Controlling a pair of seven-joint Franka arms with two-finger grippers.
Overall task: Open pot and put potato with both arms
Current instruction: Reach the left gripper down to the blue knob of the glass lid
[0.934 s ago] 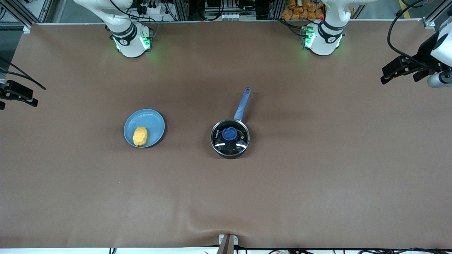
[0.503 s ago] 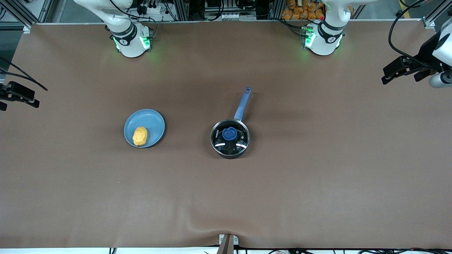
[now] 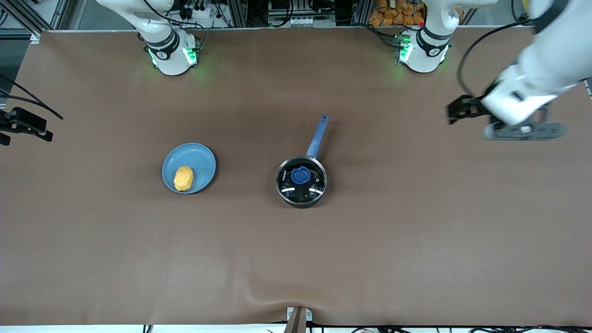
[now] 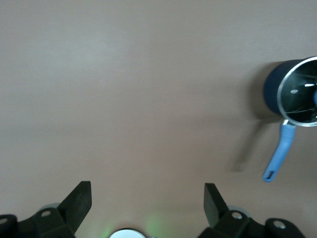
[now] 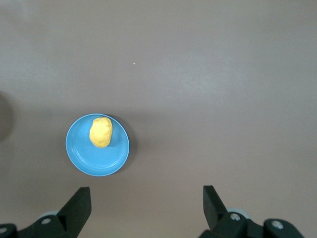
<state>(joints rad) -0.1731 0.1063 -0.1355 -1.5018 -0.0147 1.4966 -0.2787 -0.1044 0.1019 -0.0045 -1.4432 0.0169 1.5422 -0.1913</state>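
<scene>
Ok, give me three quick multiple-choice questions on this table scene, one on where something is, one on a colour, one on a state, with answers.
1. Where is the potato?
A. in the pot
B. on the plate
C. on the bare table

2. What colour is the pot handle?
A. blue
B. red
C. black

3. What state is the pot in?
A. lid off
B. tipped over
C. lid on

Answers: 1 B, it lies on the blue plate. 2 A, the long handle shows blue. 3 C, the glass lid with its knob covers the mouth.
</scene>
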